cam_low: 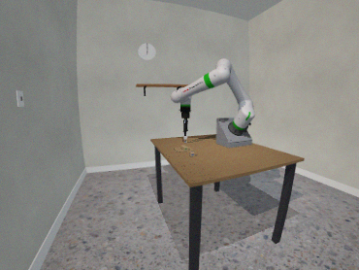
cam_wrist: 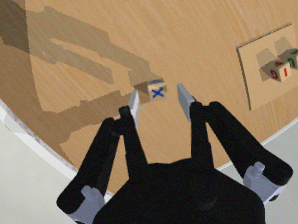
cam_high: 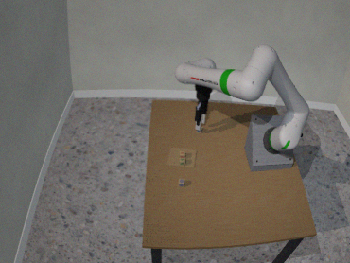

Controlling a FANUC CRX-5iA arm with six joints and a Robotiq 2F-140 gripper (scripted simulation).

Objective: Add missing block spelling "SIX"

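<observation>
- In the top view we see the black two-finger gripper (cam_high: 200, 127) pointing down over the brown wooden table (cam_high: 227, 208), on the far side of the tan rectangular mat (cam_high: 173, 158) and well apart from it.
- On that mat we see two small wooden letter blocks (cam_high: 185, 158) close together, and beyond the mat's near edge a lone small wooden block (cam_high: 182, 182) sits on the bare table.
- The white arm with green bands (cam_high: 246, 81) reaches from its grey base block (cam_high: 268, 142), which stands to the right of the mat.
- In the exterior view we see the gripper (cam_low: 184, 138) hanging upright just above the table (cam_low: 233, 160), behind the mat (cam_low: 183, 148); the blocks are too small here for us to read.
- In the wrist view we see the small wooden block with a blue X on top (cam_wrist: 153, 90) resting on the table (cam_wrist: 133, 16), just beyond the grey fingertips and roughly centred between them.
- The jaws stand partly apart and grip nothing; we see a gap between each fingertip and the X block.
- The mat (cam_wrist: 256, 72) lies off to the right of the X block, well apart, with its two blocks (cam_wrist: 278, 68) showing red and green markings that we cannot read for certain.
</observation>
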